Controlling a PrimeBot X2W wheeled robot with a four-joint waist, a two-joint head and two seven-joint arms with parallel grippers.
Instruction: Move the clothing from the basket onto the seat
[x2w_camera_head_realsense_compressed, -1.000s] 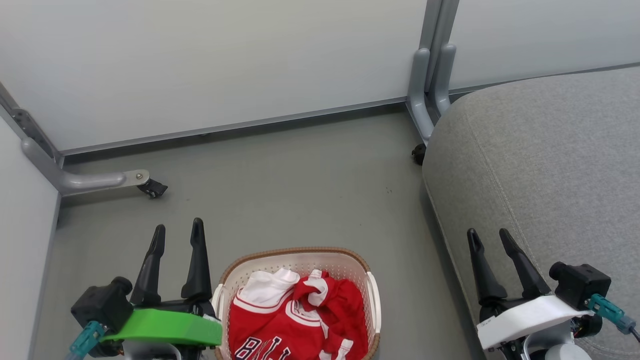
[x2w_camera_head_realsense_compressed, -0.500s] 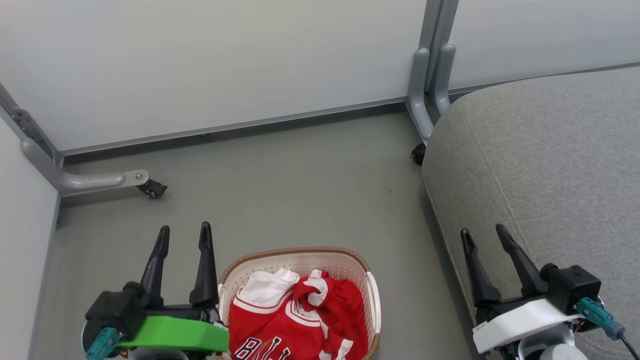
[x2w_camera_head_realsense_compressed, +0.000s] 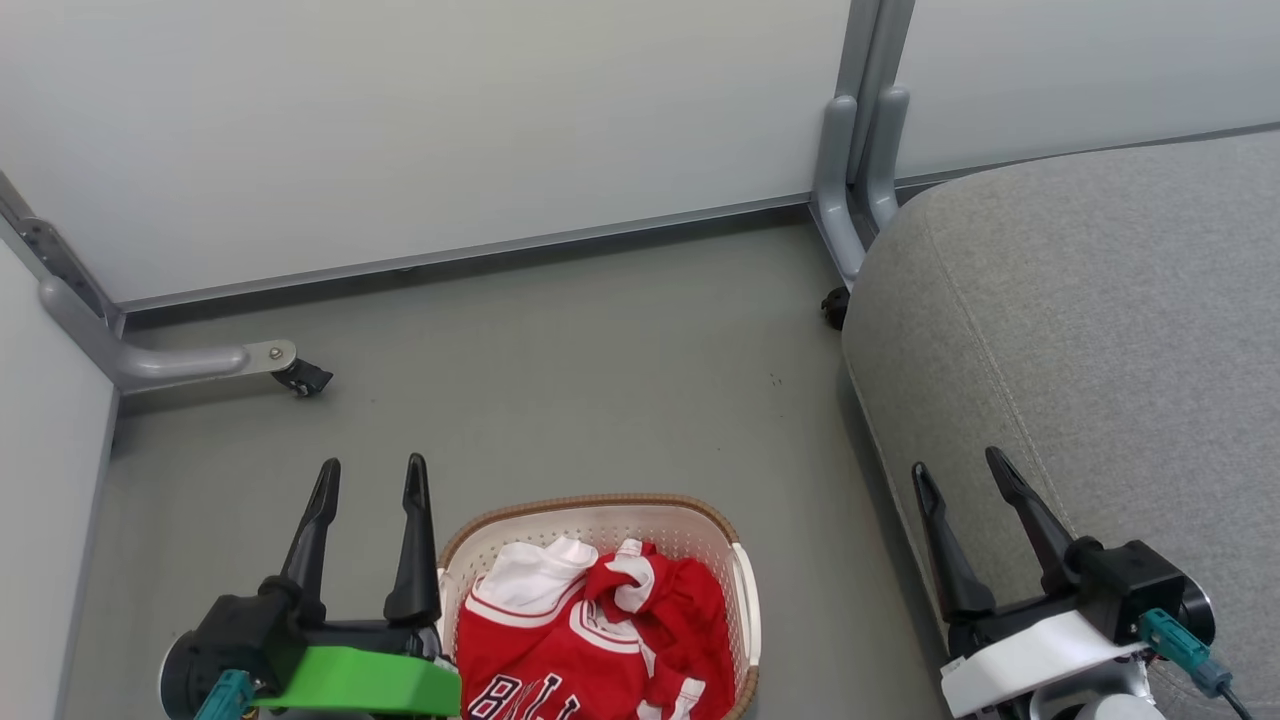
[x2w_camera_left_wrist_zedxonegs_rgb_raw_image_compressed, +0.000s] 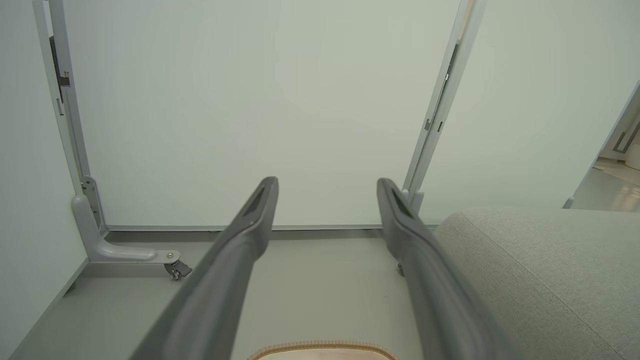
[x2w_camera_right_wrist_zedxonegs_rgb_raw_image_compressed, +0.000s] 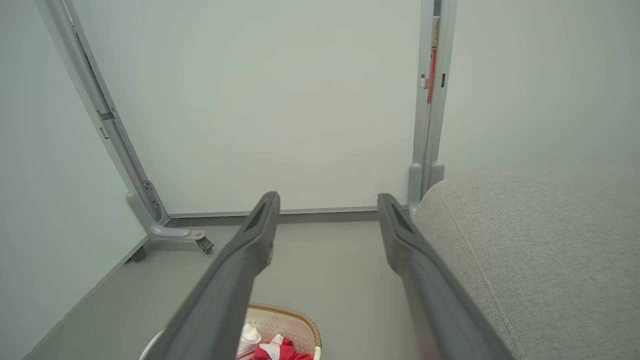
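The red and white clothing (x2w_camera_head_realsense_compressed: 590, 640) lies bunched in the cream basket (x2w_camera_head_realsense_compressed: 600, 512) with a brown rim, on the floor at the bottom middle of the head view. My left gripper (x2w_camera_head_realsense_compressed: 372, 468) stands open just left of the basket, empty. My right gripper (x2w_camera_head_realsense_compressed: 958, 463) is open too, over the front left edge of the grey seat (x2w_camera_head_realsense_compressed: 1100, 330). In the right wrist view the open gripper (x2w_camera_right_wrist_zedxonegs_rgb_raw_image_compressed: 327, 200) frames the floor, with the clothing (x2w_camera_right_wrist_zedxonegs_rgb_raw_image_compressed: 280, 349), basket (x2w_camera_right_wrist_zedxonegs_rgb_raw_image_compressed: 295, 320) and seat (x2w_camera_right_wrist_zedxonegs_rgb_raw_image_compressed: 540, 250) below. The left wrist view shows its gripper (x2w_camera_left_wrist_zedxonegs_rgb_raw_image_compressed: 326, 184), the basket rim (x2w_camera_left_wrist_zedxonegs_rgb_raw_image_compressed: 322, 346) and the seat (x2w_camera_left_wrist_zedxonegs_rgb_raw_image_compressed: 540, 270).
Pale partition panels stand behind and to the left on grey metal feet with castors (x2w_camera_head_realsense_compressed: 300, 377). Another grey foot (x2w_camera_head_realsense_compressed: 850, 190) stands at the seat's back left corner. Grey floor (x2w_camera_head_realsense_compressed: 600, 370) stretches between the basket and the panels.
The left gripper has drawn down and a little right, nearer the basket. The right gripper has shifted slightly left. Both stay open; clothing and basket have not moved.
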